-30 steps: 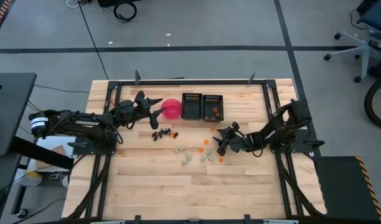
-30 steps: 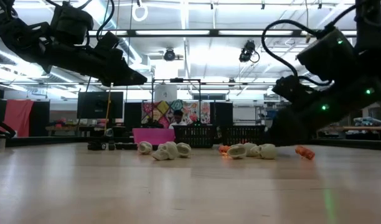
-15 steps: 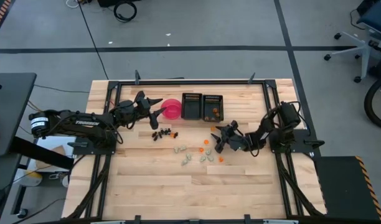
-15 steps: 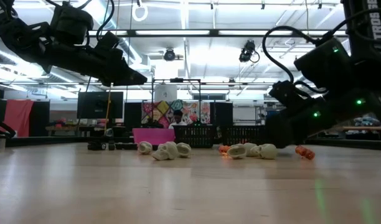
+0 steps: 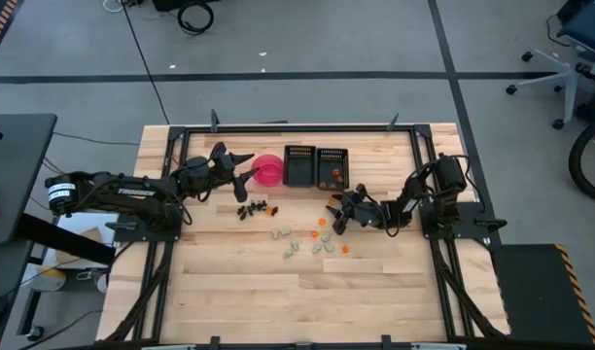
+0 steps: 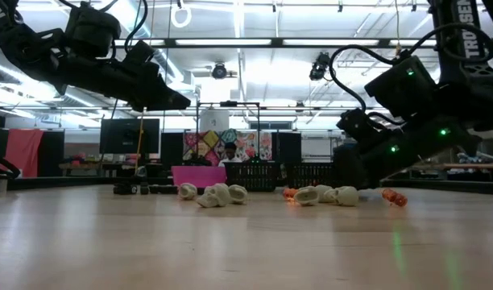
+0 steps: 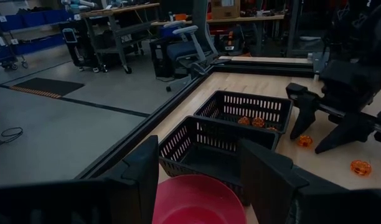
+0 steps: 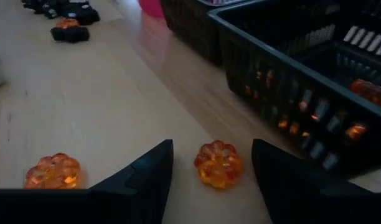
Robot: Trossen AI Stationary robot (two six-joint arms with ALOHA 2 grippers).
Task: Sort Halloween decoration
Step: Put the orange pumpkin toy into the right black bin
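- Orange, translucent: a small pumpkin piece [image 8: 218,163] lies on the bare wood directly ahead of the right gripper [image 8: 212,163], between its two fingertips. Jaws apart, nothing held.
- Piece is round, no long axis to speak of; any approach angle looks workable.
- Right gripper [image 5: 334,215] is low over the table just in front of the right black tray [image 5: 332,167]; clearly the nearer arm for this piece.
- Second orange piece [image 8: 52,170] sits close beside, outside one finger; could get nudged on closing.
- Tray wall stands just beyond the target; it already holds a few orange pieces [image 7: 253,121]. Lifting over that wall is probably the next demand.
- Left gripper [image 5: 241,164] hangs above the pink bowl [image 5: 268,169], jaws wide, empty, well apart from the target.
- Dark pieces [image 5: 255,208] cluster in front of the bowl; pale pieces [image 5: 296,241] are scattered mid-table, with another orange one [image 5: 344,249] nearby.
- Left black tray [image 5: 298,165] between bowl and right tray.
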